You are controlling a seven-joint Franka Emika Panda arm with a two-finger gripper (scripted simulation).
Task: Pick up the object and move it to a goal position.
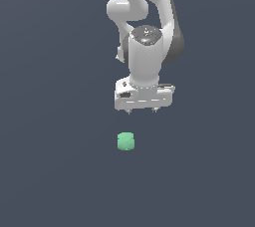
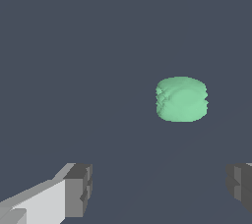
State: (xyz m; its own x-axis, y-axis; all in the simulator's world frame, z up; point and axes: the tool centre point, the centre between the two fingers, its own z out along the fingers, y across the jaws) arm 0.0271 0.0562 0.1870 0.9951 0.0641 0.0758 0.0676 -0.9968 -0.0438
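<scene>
The object (image 1: 126, 141) is a small mint-green rounded lump lying alone on the dark grey surface. The white gripper (image 1: 142, 111) hangs above it and a little to the exterior view's right, with clear space between its fingertips and the lump. In the wrist view the object (image 2: 181, 98) lies ahead of the two grey fingertips (image 2: 78, 188), which stand far apart with nothing between them. The gripper (image 2: 160, 188) is open and empty.
The white arm (image 1: 144, 32) rises from the gripper to the top of the exterior view. The flat dark grey surface (image 1: 50, 171) spreads all round the object.
</scene>
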